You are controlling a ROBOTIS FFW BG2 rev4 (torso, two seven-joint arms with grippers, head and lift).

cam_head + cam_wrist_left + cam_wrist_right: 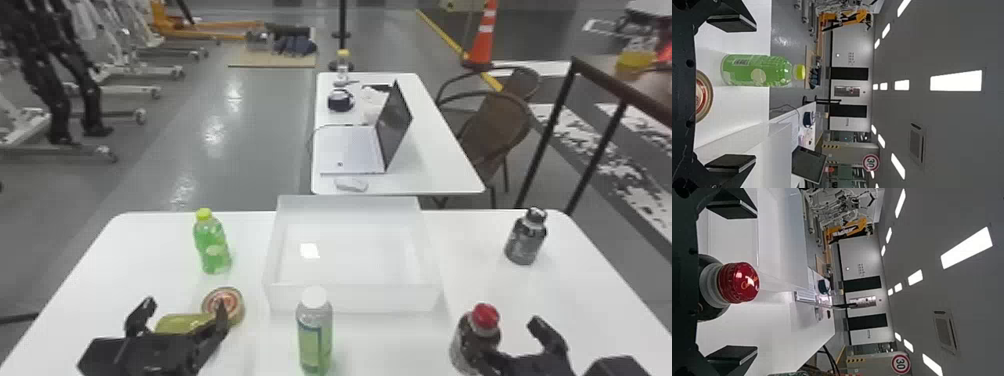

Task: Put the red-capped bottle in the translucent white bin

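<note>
The red-capped bottle (462,345) stands upright on the near right of the table in the head view, beside my right gripper (510,342). In the right wrist view its red cap (738,282) lies between the spread fingers of my right gripper (755,282), with a gap on either side. The translucent white bin (352,298) sits at the table's middle, left of and beyond that bottle. My left gripper (184,312) is over the table's left part, in front of the green bottle; in the left wrist view my left gripper (755,93) is open and holds nothing.
A green bottle (212,247) and a round-ended yellow-green container (180,323) are on the left. A white-capped bottle (315,332) stands before the bin, a dark bottle (526,240) at the far right. Another table (430,150) with a laptop lies beyond.
</note>
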